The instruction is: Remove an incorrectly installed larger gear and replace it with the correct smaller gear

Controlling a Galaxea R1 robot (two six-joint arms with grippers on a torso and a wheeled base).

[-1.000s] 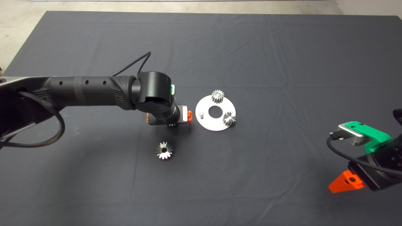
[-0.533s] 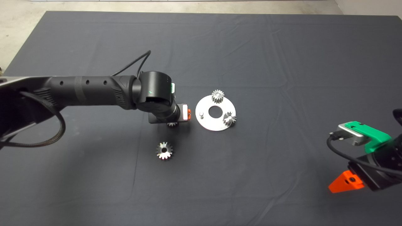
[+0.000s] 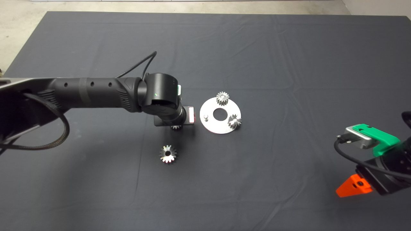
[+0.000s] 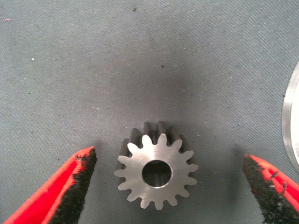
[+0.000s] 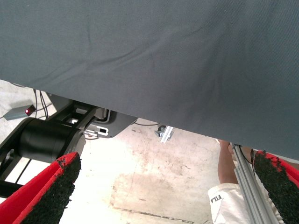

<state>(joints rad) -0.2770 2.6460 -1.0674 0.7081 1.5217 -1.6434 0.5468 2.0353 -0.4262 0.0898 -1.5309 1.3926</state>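
Observation:
The smaller gear (image 4: 156,171) lies flat on the mat between the spread fingers of my left gripper (image 4: 169,157), which is open and touches nothing. From above, only an edge of this gear (image 3: 175,127) peeks out under the left gripper (image 3: 176,123). The larger gear (image 3: 167,153), with long pointed teeth, lies loose on the mat nearer the front. The round silver plate (image 3: 212,126) sits just right of the left gripper. It carries two small gears (image 3: 222,97) (image 3: 234,121) and a bare pin (image 3: 206,117). My right gripper (image 3: 362,179) is parked at the lower right, open.
The plate's rim (image 4: 290,121) shows close beside one left finger. The right wrist view shows the mat's edge (image 5: 140,116), the floor, a black robot base (image 5: 44,140) and a person's leg (image 5: 226,172). Dark mat (image 3: 273,64) stretches all around.
The left arm has shifted slightly to the right over the smaller gear. The gears and plate have stayed put, and the right arm has not moved.

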